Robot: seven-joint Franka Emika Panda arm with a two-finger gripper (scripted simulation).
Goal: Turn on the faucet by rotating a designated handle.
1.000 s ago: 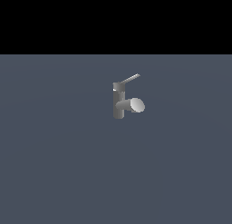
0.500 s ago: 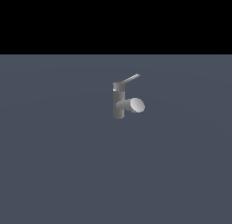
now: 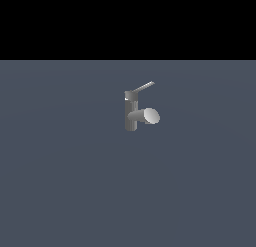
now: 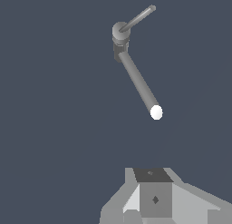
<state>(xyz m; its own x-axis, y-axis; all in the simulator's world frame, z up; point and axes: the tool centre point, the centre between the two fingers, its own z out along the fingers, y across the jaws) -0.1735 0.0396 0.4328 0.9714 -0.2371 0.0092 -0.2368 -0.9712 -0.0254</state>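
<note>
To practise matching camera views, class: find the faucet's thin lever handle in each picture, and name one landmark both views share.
Exterior view: the handle slants up toward the exterior view's right from the top cap of the faucet, near the picture's middle.
Wrist view: the handle projects from the round cap, well apart from the gripper.
Shared landmark: the spout's pale oval end.

The faucet (image 3: pixel 131 113) looks like dull grey metal, smooth all over, its spout's oval end (image 3: pixel 152 115) paler. The handle (image 3: pixel 145 87) looks like lighter, matt metal. The bench (image 3: pixel 60 181) is flat, matt slate-blue, untextured.
</note>
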